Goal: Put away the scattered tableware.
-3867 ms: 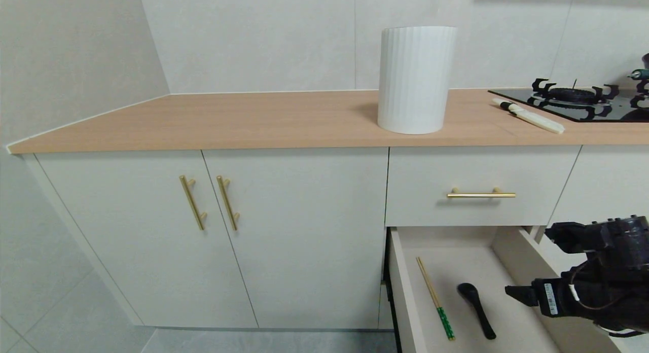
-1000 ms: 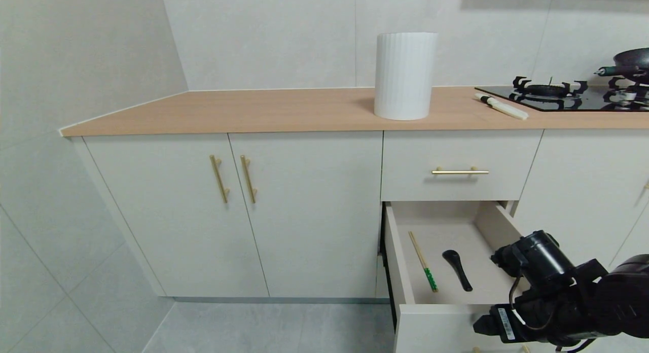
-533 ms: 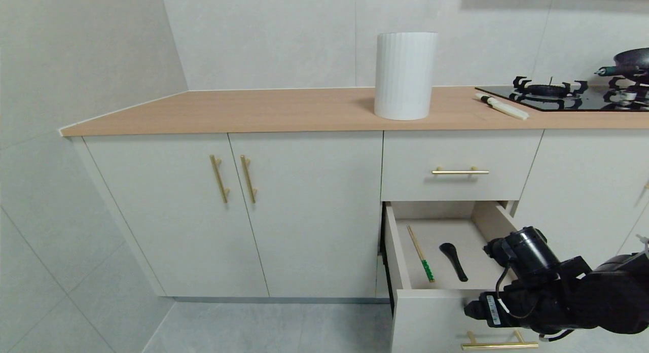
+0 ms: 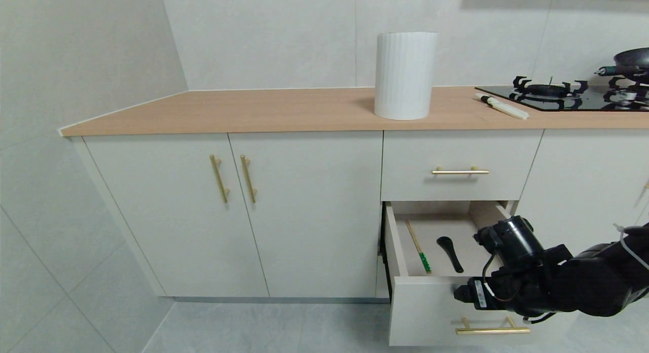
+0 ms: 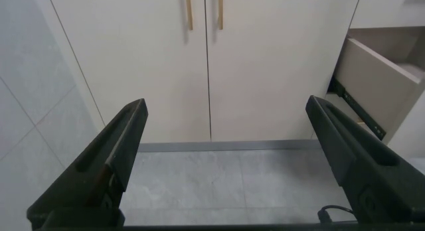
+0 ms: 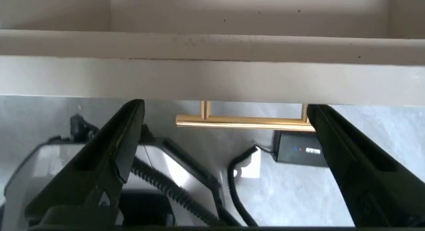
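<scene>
drawer (image 4: 426, 312) farther in than before, right fingers (image 6: 99, 171) wide apart at its front

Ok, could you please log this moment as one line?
lower drawer: partly open, chopsticks and black spoon inside | right claw: open, at its front | left claw: open, facing cabinet doors

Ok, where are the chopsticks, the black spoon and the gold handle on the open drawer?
chopsticks (image 4: 417, 244): head view, on the wooden shafts, above the green ends.
black spoon (image 4: 445, 241): head view, on its bowl.
drawer handle (image 4: 493, 331): head view, middle of the gold bar.
</scene>
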